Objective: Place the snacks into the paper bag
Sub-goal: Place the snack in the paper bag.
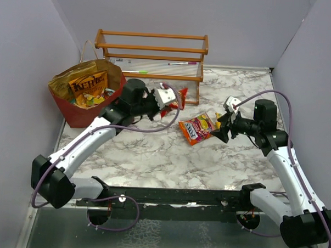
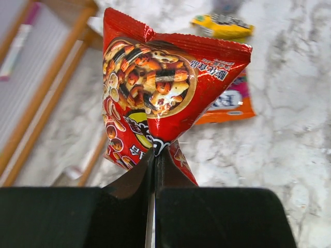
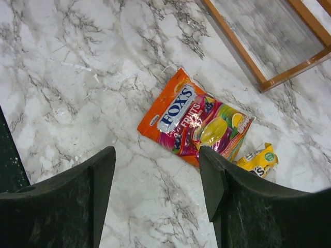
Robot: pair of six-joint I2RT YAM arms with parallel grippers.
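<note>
My left gripper is shut on the bottom edge of a small red snack packet, which hangs above the table in front of the rack; the same packet shows in the top view. The red paper bag stands at the far left with an orange Kettle chips bag inside. An orange Fox's candy pack lies flat mid-table, a small yellow packet beside it. My right gripper stands open well above the table near the orange pack, holding nothing.
A wooden slatted rack stands at the back, with a pen on its lower shelf. Grey walls close in the left, right and back. Marble tabletop stretches bare in front of the packs.
</note>
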